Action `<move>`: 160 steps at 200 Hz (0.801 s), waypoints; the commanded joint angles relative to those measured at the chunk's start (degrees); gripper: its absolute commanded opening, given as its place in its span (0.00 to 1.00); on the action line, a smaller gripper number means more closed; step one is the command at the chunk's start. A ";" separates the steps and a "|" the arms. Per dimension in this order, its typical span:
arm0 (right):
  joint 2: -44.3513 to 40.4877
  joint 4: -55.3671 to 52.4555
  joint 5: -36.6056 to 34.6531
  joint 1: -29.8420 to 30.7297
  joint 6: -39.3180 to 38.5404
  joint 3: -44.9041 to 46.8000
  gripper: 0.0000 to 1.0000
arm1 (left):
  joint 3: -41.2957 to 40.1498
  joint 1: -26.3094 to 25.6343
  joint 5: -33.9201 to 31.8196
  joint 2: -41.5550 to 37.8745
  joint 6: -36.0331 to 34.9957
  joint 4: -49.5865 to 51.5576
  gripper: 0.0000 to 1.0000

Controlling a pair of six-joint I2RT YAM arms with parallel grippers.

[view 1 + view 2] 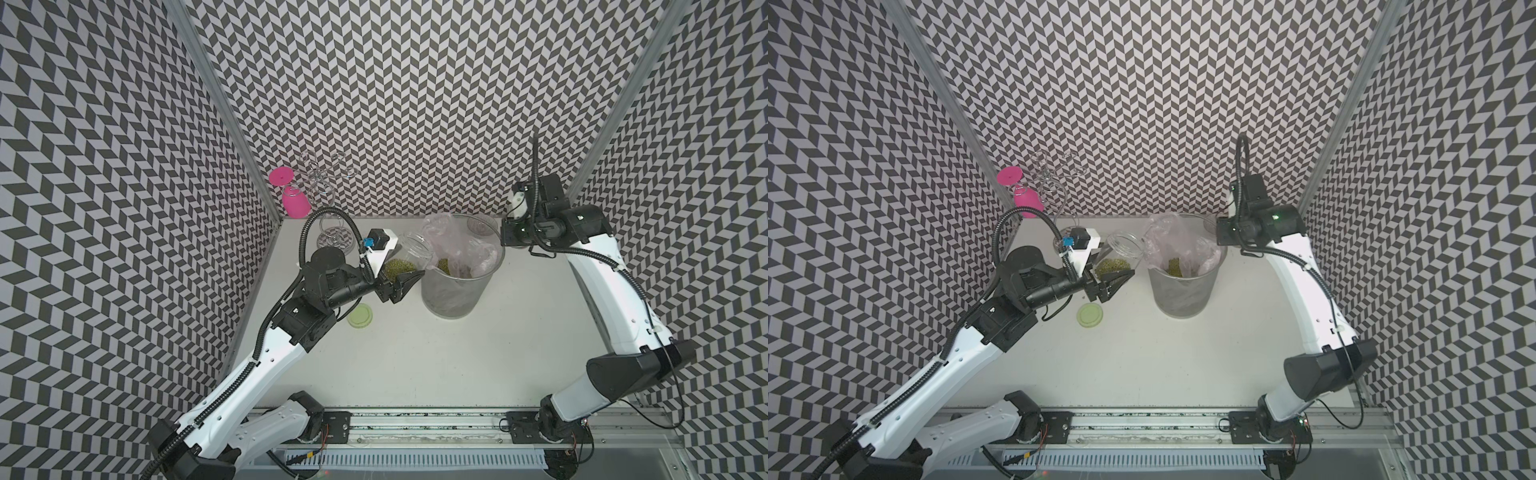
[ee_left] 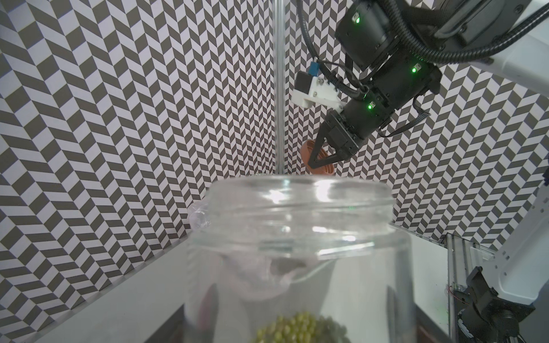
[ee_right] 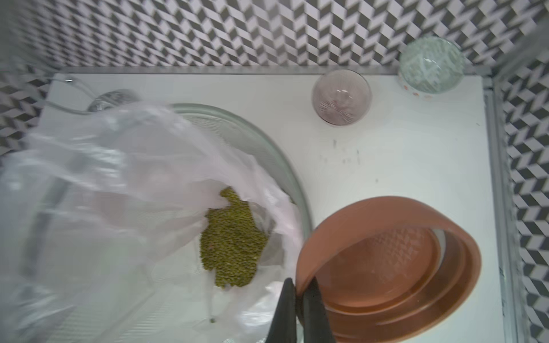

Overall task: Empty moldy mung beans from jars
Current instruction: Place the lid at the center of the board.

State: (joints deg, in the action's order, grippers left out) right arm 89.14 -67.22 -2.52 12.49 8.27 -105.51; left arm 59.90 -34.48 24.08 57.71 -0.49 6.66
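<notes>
In both top views my left pincer (image 1: pixel 402 270) is clamped across the body of a lidless glass jar (image 1: pixel 411 251). The jar is tipped with its mouth toward the grey bin (image 1: pixel 451 297), just beside the rim. Mung beans (image 1: pixel 398 268) sit low in the jar, and another patch lies on the plastic liner (image 1: pixel 478 253) inside the bin. A pale green lid (image 1: pixel 360 316) lies flat on the white table (image 1: pixel 457 365), near my left wrist. The tips of my other pincer are hidden behind its own wrist here, at the bin's far side.

In the left wrist view the jar's open mouth fills the middle, with beans heaped toward its base. Beyond it my right pincer (image 2: pixel 312 161) pinches the rim of an orange-brown lid (image 2: pixel 306 148) in the air.

In the right wrist view my two dark fingers (image 3: pixel 286 308) press together on that lid's wall, one inside and one outside. The hollow side faces the camera, right next to the bin's rim. The beans lie in the liner below.
</notes>
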 commanded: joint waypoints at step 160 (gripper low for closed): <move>21.23 16.85 4.38 -9.82 0.51 25.73 0.00 | -0.77 -0.33 2.31 -3.83 0.31 -5.57 0.08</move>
State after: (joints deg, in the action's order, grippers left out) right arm 108.20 -52.21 2.83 2.52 8.19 -78.19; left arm 58.92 -34.48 25.80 55.64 -0.32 5.67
